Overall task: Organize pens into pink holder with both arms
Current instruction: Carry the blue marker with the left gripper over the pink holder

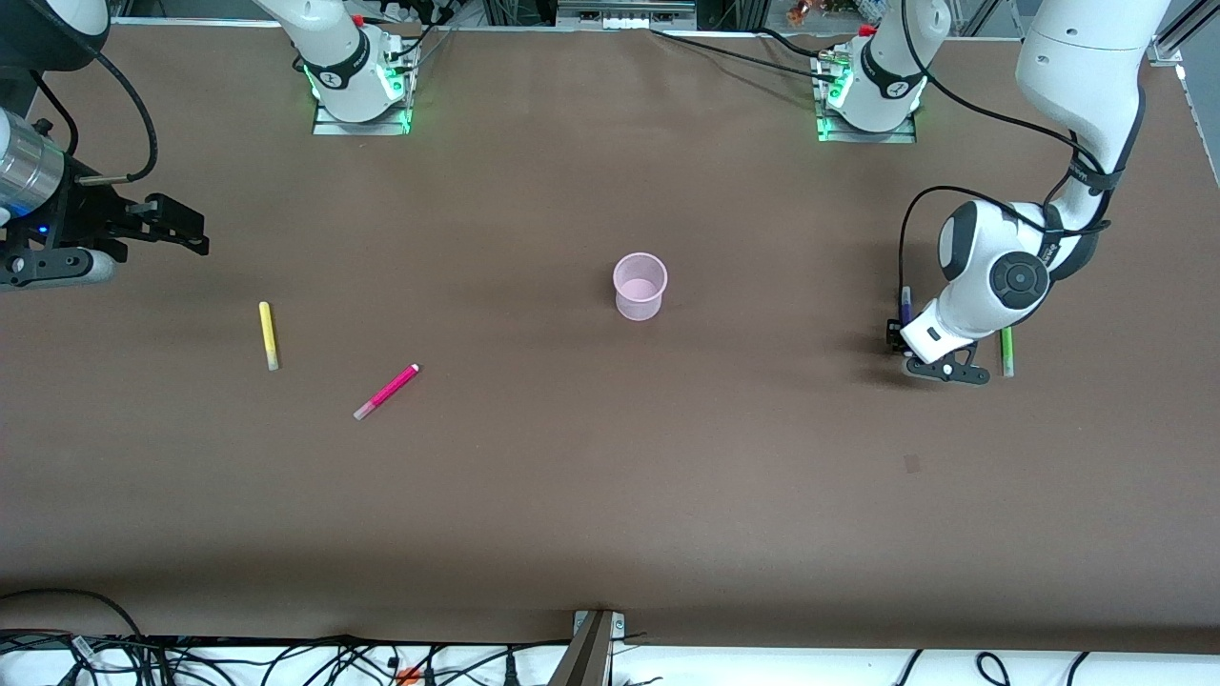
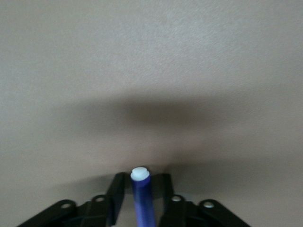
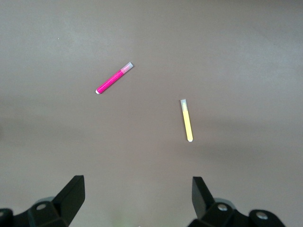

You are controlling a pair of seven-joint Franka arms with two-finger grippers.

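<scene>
The pink holder (image 1: 640, 286) stands upright at the table's middle. My left gripper (image 1: 899, 329) (image 2: 140, 182) is down at the table with its fingers (image 2: 117, 189) either side of the dark purple pen (image 1: 905, 300) (image 2: 142, 198), a narrow gap on each side. The green pen (image 1: 1006, 353) lies beside it, toward the left arm's end. My right gripper (image 1: 195, 229) (image 3: 138, 187) is open and empty, up over bare table at the right arm's end. The yellow pen (image 1: 268, 335) (image 3: 186, 120) and the magenta pen (image 1: 386, 392) (image 3: 115, 78) lie flat there, apart.
The brown table (image 1: 610, 476) stretches wide between the holder and each pair of pens. The arm bases stand along the edge farthest from the front camera. Cables hang at the nearest edge.
</scene>
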